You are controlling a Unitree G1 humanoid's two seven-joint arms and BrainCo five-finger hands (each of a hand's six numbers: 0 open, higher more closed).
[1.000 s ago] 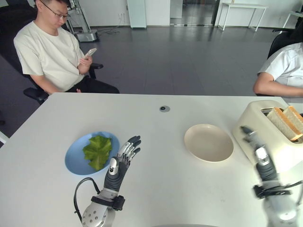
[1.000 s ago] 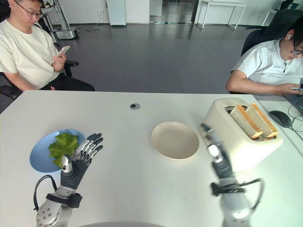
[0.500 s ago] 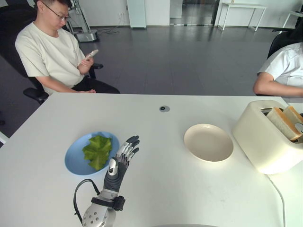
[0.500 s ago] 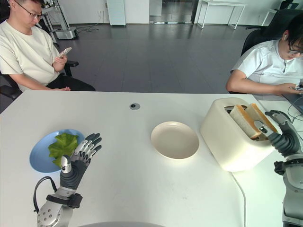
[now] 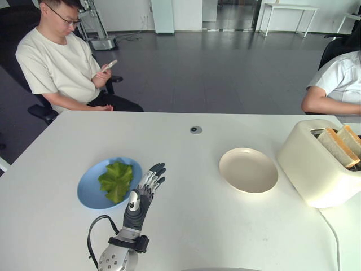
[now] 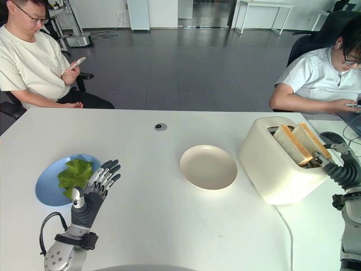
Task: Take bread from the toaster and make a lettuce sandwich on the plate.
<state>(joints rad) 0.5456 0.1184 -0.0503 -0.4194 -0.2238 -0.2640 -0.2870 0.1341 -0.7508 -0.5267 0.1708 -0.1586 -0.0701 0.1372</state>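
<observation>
White table carries the cream toaster at its right end, with two bread slices standing in its slots. The right hand is at the toaster's right side, up against the slices; whether it grips one I cannot tell. A cream plate lies just left of the toaster. The left hand, fingers straight and slightly apart, holds nothing, just beside a blue plate holding lettuce.

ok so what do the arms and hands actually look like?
Left hand: dark grey palm, silvery finger plates, black tips, black wrist clamp with a looped black cable, silver forearm. Right hand: same dark grey, black wrist band, silver forearm.
</observation>
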